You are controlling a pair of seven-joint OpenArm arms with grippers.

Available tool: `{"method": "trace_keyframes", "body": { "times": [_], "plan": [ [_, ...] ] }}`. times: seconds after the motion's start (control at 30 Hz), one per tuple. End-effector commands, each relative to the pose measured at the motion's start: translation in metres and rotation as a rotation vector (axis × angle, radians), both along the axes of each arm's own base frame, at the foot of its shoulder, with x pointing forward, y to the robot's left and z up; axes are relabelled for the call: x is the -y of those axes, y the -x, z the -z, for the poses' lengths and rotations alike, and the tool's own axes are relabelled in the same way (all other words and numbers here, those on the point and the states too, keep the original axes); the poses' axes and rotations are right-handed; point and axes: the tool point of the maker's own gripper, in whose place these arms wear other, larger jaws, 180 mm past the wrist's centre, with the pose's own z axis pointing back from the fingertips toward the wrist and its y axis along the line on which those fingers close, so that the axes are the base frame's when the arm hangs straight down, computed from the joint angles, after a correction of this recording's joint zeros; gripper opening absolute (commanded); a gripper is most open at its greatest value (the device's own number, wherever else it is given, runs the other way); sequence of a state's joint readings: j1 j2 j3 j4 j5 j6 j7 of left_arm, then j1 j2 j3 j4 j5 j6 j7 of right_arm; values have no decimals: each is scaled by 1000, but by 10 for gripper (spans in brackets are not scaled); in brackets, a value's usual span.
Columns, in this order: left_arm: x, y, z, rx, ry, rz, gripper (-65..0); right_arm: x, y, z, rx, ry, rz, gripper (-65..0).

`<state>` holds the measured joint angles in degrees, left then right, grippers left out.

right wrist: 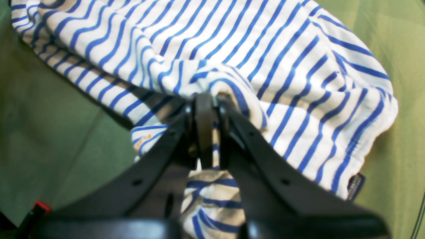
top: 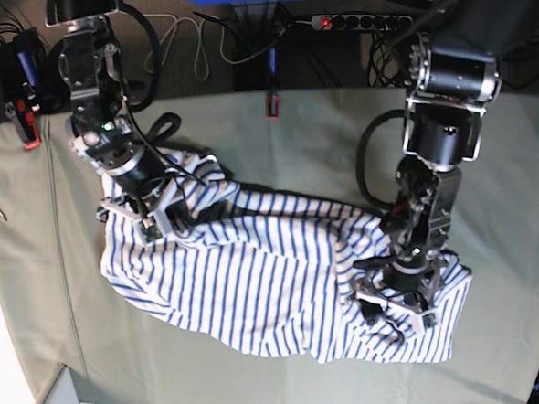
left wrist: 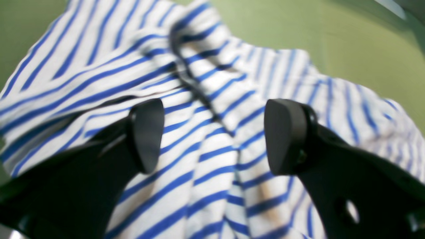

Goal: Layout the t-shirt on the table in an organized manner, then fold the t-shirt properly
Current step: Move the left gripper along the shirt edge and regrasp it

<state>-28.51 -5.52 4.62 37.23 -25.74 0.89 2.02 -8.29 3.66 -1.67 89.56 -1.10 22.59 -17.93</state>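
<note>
The right gripper is clamping a t-shirt fold near the table near-right corner; the left gripper is hovering, jaws spread, above it.

The left wrist view is slightly blurred, but the folds of the t-shirt under the gripper show clearly, with distinct stripes. In the right wrist view the dark tag at the hem is too small to read, and the shirt runs off the top edge. From the base view, the table is cut off at the bottom, and the sleeves are perhaps bunched under the arms.
</note>
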Motion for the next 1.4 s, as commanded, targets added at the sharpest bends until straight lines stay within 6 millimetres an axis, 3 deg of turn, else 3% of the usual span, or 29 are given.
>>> {"method": "trace_keyframes", "body": {
  "times": [0.0, 0.1, 0.33, 0.4, 0.5, 0.73, 0.87, 1.0, 1.07, 1.23, 1.37],
  "plan": [
    [2, -21, -27, 84, 5, -5, -195, -3, -7, -13, 48, -23, -12, -650],
    [-5, -22, -17, 61, -10, -24, -195, -3, -3, -10, 37, -23, -12, -650],
    [-19, 2, 23, -42, -31, -43, -197, -3, 0, -8, 33, -22, -12, -650],
    [-44, 11, 29, -59, -63, -66, -197, -3, 1, -7, 29, -20, -12, -650],
    [-65, 23, 35, -69, -77, -93, -196, -3, 1, -7, 29, -20, -12, -650],
    [-158, 61, 29, -37, -51, -300, -193, -2, 6, -3, 17, -17, -13, -650],
    [-180, 78, 33, -51, -79, -326, -194, -2, 6, -3, 17, -17, -13, -650],
    [-189, 79, 16, -3, -108, -316, -195, -2, 6, -3, 16, -19, -13, -650],
    [-182, 76, 1, 45, -113, -294, -195, -2, 6, -3, 17, -19, -13, -650],
    [-145, 65, -56, 222, -101, -213, -195, -2, 5, -4, 19, -19, -13, -650],
    [-112, 48, -76, 288, -46, -186, -195, -2, 6, -4, 17, -19, -13, -650]
  ]
}}
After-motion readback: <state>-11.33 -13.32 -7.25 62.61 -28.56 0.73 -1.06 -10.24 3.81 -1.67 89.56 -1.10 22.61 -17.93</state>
